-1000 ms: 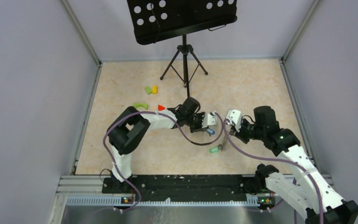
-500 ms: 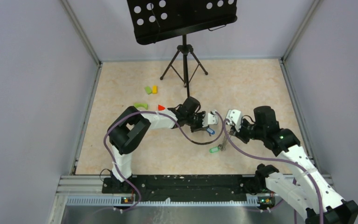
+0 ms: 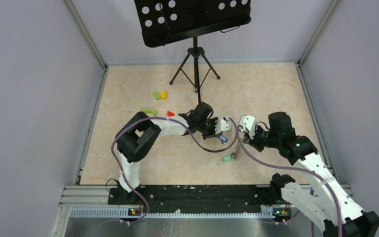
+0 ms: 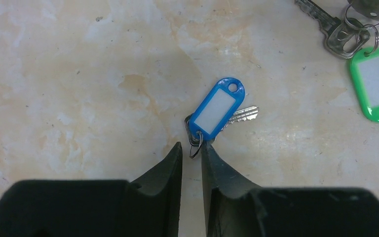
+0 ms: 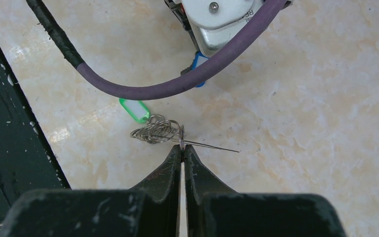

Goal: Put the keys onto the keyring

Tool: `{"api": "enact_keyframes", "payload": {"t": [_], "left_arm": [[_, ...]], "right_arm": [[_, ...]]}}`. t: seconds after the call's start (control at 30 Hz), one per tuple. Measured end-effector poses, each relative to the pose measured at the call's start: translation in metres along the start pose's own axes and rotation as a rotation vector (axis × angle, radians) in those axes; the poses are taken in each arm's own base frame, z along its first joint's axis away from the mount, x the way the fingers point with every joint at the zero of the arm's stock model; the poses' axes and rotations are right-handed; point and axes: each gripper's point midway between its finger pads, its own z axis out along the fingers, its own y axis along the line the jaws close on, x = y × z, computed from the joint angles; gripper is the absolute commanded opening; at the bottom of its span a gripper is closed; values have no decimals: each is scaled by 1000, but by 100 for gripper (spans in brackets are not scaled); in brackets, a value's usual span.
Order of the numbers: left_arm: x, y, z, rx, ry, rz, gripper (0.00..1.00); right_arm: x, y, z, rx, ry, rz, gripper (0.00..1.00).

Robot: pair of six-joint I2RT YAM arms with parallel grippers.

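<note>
The left gripper [image 4: 191, 147] is spread only narrowly, its two dark fingers [image 4: 170, 168] pointing down at the table [image 4: 79, 74]. The blue key [image 4: 217, 111] lies flat just ahead of the tips. Its small split ring sits in the gap between them, close against the right finger, with a sliver of bare table showing beside the left one, so it is bracketed and not clamped. The blue tag slants away ahead and to the right of the tips, and the blade pokes out from under it further right. The green key [image 4: 370, 74] lies well off ahead and to the right, near the corner of that wrist's view, its tag nearer than its blade.

The right gripper [image 5: 182, 148] is pressed together, pinching a thin metal ring edge-on at the very tips; this appears to be the keyring [image 5: 181, 134], though seen on edge it is little more than a line. A fine wire runs off from the pinch to the right. Just left of the tips a bunch of metal loops touches the keyring, with the green tag ahead and left of them. A purple cable [image 5: 153, 91] curves across further ahead
</note>
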Motion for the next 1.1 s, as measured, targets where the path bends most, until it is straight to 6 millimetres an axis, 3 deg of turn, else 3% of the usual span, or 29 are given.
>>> {"api": "enact_keyframes", "payload": {"t": [0.6,1.1], "left_arm": [[0,-9,0,49,-7,-3,7],[-2,-3,4,44,-9,1,2]], "right_arm": [[0,0,0,0,1,1,0],[0,0,0,-1,1,2,0]]}}
